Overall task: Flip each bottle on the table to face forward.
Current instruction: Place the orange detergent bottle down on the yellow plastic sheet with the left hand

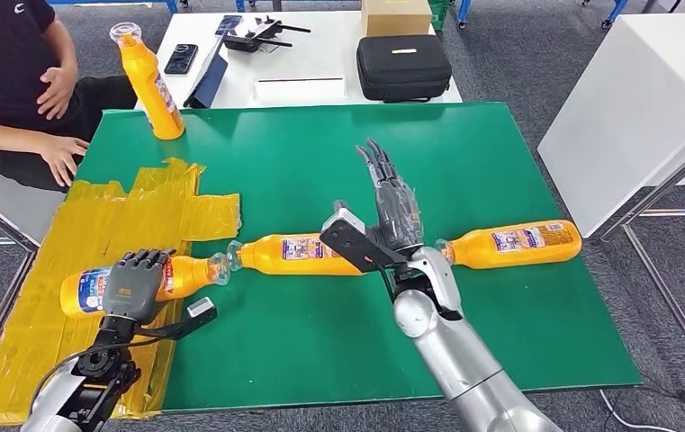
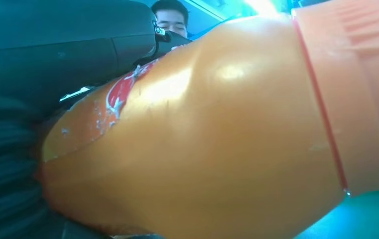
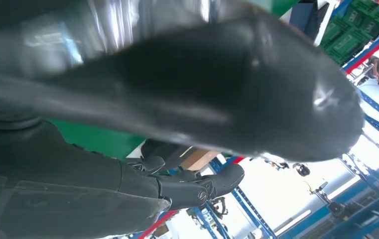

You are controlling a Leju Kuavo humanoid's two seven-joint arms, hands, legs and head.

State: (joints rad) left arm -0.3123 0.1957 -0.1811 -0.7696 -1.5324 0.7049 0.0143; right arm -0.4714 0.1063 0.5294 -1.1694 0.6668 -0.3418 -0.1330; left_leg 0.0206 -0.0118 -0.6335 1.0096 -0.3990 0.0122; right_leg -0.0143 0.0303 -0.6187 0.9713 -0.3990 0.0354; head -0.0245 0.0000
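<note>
Green table [image 1: 500, 162], left hand [image 1: 136, 283] covering left bottle [image 1: 86, 290] label

**Three cameras: one high view and two very close wrist views**

The head view looks forward and down from high on the robot onto the green-covered rectangular worktop [image 1: 500, 162], and both silver arms enter from the lower edge. The left wrist view is extremely near: its camera sits just behind the left robot hand [image 1: 136, 283] and faces the glossy orange plastic bottle lying at the left end of the row [image 2: 202, 149], which also appears in the head view [image 1: 185, 274]. The right wrist view is turned and looks past the right robot hand [image 3: 192, 99] toward the blue shelf racks of the room [image 3: 371, 50]. It shares with the head view a strip of the green worktop [image 3: 92, 139].
</note>
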